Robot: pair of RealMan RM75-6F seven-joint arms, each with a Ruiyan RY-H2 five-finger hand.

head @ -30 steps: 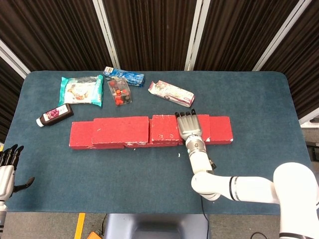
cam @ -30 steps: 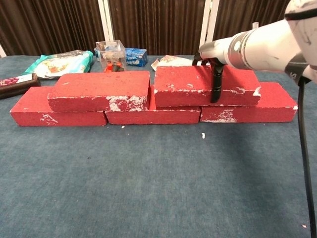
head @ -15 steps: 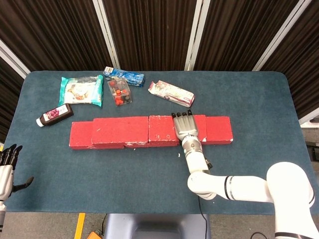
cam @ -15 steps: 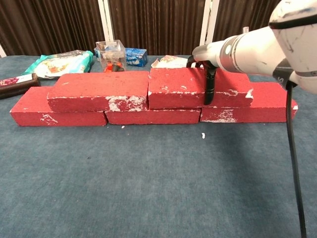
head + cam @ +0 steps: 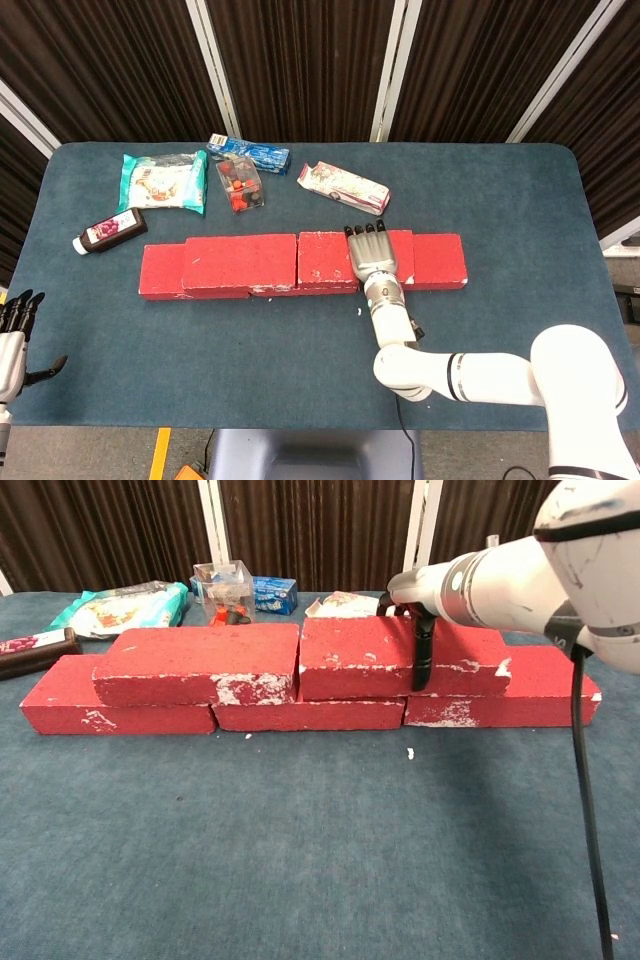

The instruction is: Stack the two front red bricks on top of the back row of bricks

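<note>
Bricks first: both upper bricks, the left one (image 5: 200, 663) and the right one (image 5: 400, 657), sit on the lower row (image 5: 310, 713), butted end to end. Your right hand (image 5: 374, 256) lies over the right brick, fingers draped across its top and a dark thumb (image 5: 424, 652) down its front face, so it grips that brick front to back. Your left hand (image 5: 14, 335) idles at the near left table (image 5: 520, 200) edge, holding nothing, fingers apart.

Judged by looks, these bricks are rigid, fairly heavy and rough, with chipped white scuffs; they should not slip, but a one-sided hold may tip them. Take hold across the width near mid-length.

Head view shows the row's alignment, the fingers on top and the left hand. Chest view alone shows the two-tier height, the thumb on the face, and a white crumb (image 5: 410, 753) on the cloth.
</note>
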